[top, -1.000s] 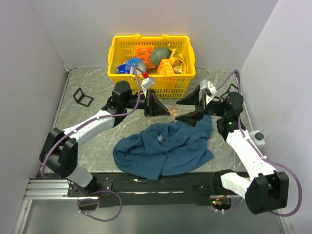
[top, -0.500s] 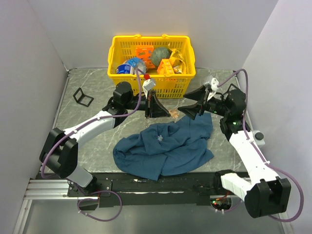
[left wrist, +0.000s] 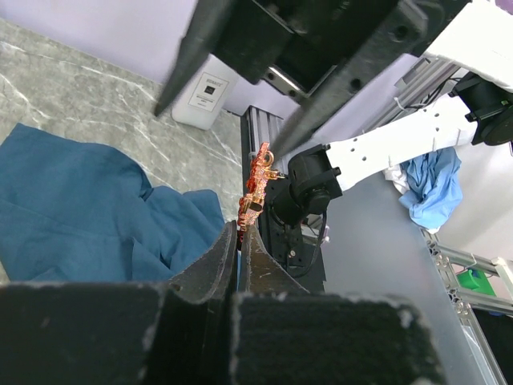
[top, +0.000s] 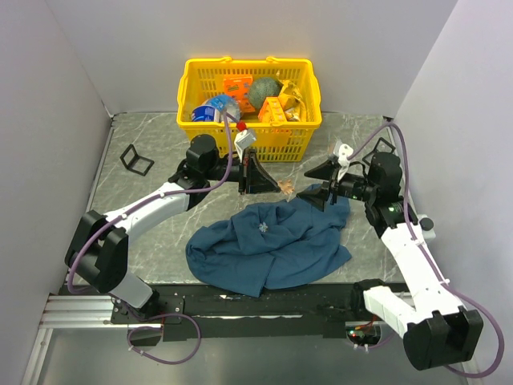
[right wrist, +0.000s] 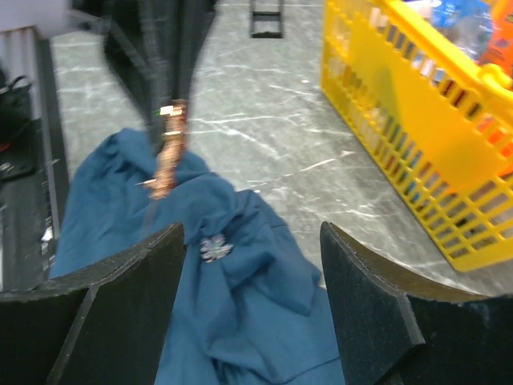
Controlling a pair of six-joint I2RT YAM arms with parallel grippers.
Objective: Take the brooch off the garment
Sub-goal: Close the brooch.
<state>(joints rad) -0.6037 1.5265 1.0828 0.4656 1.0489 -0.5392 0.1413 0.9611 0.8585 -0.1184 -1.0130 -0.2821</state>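
Left hand (left wrist: 240, 233) pinches the brooch (left wrist: 258, 178) at its fingertips; right hand (top: 314, 184) gapes nearby.

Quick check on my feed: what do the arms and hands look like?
The left arm and right arm have white links, black joints and a purple cable each. The left hand and right hand have black wedge-shaped fingers.

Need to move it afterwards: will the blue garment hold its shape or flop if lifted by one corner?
Probably flop: the blue garment lies crumpled in soft folds. Pushed, it would likely bunch up rather than slide whole, since its edges already fold over themselves. It looks thin, so probably light.
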